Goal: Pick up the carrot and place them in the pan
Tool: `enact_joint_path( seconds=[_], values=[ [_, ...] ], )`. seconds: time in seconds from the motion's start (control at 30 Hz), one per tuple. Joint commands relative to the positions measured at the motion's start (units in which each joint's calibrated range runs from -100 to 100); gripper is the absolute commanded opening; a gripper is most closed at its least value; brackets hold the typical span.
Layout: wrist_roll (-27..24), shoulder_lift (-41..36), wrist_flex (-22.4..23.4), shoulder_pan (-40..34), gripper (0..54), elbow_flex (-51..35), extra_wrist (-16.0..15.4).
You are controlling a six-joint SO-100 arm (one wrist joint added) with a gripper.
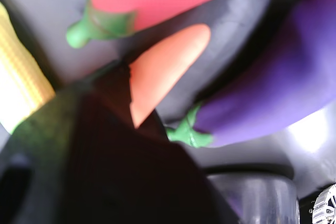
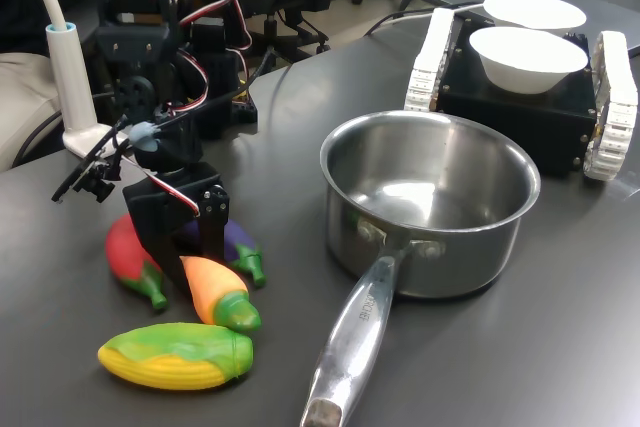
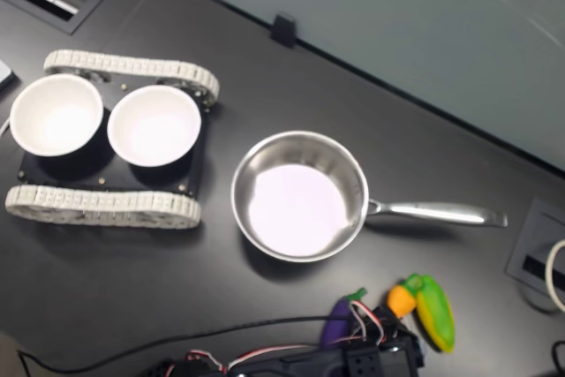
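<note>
The orange carrot (image 2: 215, 292) with its green end lies on the dark table between a red toy (image 2: 125, 252) and a purple eggplant (image 2: 240, 242). My black gripper (image 2: 187, 252) is lowered over the carrot's narrow end, fingers nearly shut and still closing. In the wrist view the carrot (image 1: 168, 66) runs along a dark finger (image 1: 105, 129). The steel pan (image 2: 450, 257) stands empty toward the first exterior view's right, its handle pointing at the front edge. In the second exterior view the carrot (image 3: 402, 297) sits below the pan (image 3: 300, 200).
A yellow-green corn (image 2: 175, 355) lies just in front of the carrot. Two white bowls (image 2: 525, 57) rest on a black tracked vehicle (image 2: 610, 97) behind the pan. A white lamp stem (image 2: 70, 67) and cables stand beside the arm's base.
</note>
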Motion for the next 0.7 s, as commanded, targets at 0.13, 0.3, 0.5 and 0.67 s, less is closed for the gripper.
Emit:
enact_joint_path(
  seconds=[0.13, 0.3, 0.5, 0.67],
  values=[
    [-4.1, -5.2, -1.4, 1.2, 0.2, 0.9, -0.3],
    [-8.6, -8.9, -0.7, 1.1, 0.2, 0.9, -3.9],
    [-12.7, -11.9, 0.5, 0.8, 0.2, -1.0, -6.9],
    [-16.3, -13.9, 0.8, 0.4, 0.2, -3.8, -8.9]
  ],
)
